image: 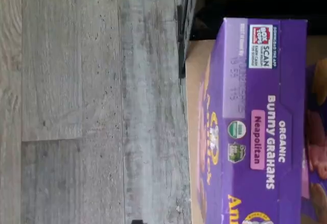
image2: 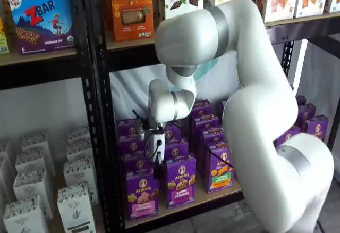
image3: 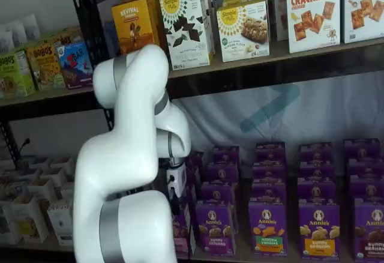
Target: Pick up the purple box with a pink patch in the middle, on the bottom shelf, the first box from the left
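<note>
Fingers of the gripper [image2: 155,165] are too dark and small in both shelf views to tell whether they are spread or pressed together. Its white body hangs just above the purple box [image2: 141,194], which stands upright at the front left of the bottom shelf [image2: 186,205]. Behind, the arm [image2: 249,100] folds down from a raised elbow.

White arm bent downward, tool [image2: 154,161] fingers' state unclear.

Shop-style shelves [image3: 270,65] stocked with boxed groceries [image3: 243,29].
</note>
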Controlling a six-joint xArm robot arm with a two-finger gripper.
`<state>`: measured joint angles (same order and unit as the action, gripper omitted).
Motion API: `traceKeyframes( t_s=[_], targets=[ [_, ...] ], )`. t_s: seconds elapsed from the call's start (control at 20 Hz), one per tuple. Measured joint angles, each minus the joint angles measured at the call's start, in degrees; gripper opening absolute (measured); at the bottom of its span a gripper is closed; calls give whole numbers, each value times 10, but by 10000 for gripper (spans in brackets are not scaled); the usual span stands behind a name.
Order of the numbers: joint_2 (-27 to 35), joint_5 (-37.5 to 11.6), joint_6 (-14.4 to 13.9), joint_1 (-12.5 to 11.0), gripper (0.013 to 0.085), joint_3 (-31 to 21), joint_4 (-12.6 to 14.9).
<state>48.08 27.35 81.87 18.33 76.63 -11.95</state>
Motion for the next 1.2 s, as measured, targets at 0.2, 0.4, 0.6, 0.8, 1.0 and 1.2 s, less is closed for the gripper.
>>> traceKeyframes(
  t_s=[0.2, 0.4, 0.6, 0.8, 1.0, 1.2],
  targets=[
    [15, 5, -10, 3, 850, 17, 7],
    [30, 9, -31, 7, 850, 34, 27],
    [51, 10, -48, 14, 850, 52, 38],
    [75, 2, -56, 21, 850, 71, 40],
    [97, -9, -58, 26, 850, 90, 37],
    [111, -13, -64, 29, 850, 103, 41]
  ],
)
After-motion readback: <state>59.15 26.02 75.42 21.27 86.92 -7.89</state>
